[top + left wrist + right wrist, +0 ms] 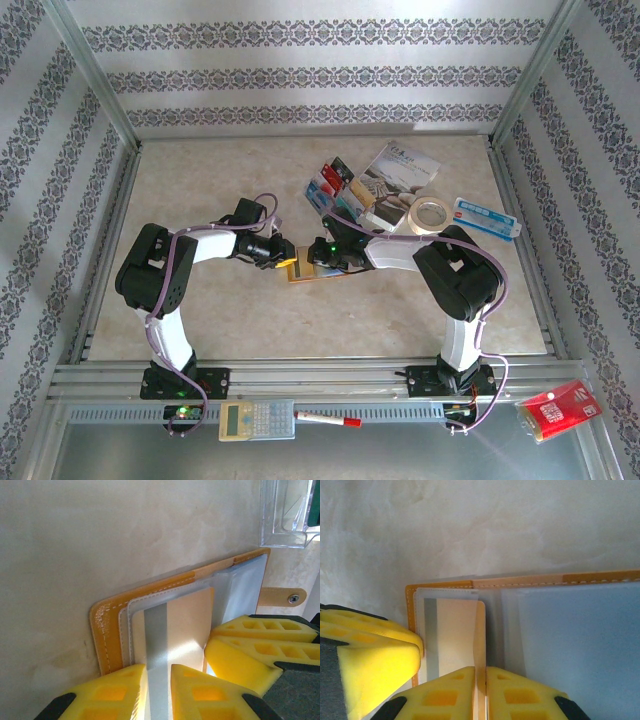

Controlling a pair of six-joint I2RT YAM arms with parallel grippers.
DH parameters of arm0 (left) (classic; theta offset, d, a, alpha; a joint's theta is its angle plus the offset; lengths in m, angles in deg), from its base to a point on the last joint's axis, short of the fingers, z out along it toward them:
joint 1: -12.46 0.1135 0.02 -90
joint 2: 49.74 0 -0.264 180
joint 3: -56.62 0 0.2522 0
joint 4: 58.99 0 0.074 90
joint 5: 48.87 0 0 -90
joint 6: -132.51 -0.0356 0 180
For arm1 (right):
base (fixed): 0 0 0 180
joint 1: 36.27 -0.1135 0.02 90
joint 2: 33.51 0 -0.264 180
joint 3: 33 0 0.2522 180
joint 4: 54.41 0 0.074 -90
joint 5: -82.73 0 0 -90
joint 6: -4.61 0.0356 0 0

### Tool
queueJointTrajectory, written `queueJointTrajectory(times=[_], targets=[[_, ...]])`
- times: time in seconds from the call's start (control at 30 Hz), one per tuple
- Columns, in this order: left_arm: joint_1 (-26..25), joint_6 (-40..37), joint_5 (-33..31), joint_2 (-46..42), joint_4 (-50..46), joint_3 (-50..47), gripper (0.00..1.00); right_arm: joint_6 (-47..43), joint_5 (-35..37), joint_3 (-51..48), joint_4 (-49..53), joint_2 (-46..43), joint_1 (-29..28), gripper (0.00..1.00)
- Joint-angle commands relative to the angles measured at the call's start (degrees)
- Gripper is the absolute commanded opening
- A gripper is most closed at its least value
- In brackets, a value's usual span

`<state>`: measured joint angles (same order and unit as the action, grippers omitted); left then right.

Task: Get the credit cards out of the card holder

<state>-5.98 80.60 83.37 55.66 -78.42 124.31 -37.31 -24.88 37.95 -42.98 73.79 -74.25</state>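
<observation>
You're partway through: a fan of credit cards (335, 180), blue, red, black and teal, already lies on the desk (250, 320) beyond the arms, while the card holder (305, 270) lies open between them with a tan-yellow card (455, 635), grey stripe along one side, not yet out of its clear sleeve. Your left end effector (159, 672) is nearly pressed together on the holder's left end at that sleeve, apparently steadying it. Your right end effector (481, 672) is partly open around a thin tan edge that looks to be this card. I judge that one card is left to draw out; the other sleeves look empty. The brochure (400, 168), tape roll (432, 213) and white-and-blue box (487, 217) crowd the far right beside the pile, so placing room there is tight. The two end effectors also work almost touching, a risk of collision.
</observation>
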Motion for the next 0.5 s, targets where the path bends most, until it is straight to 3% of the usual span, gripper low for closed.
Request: queueJointTrajectory(times=[0.0, 0.47], targets=[[-0.68, -1.12, -1.11, 1.02, -2.49, 0.48, 0.22, -0.44, -1.64, -0.76, -1.27, -0.28, 0.15, 0.16], [-0.64, -1.17, -1.39, 0.25, -3.07, 1.03, 0.23, -0.78, -1.33, -1.85, -2.11, -1.5, 0.58, 0.06]])
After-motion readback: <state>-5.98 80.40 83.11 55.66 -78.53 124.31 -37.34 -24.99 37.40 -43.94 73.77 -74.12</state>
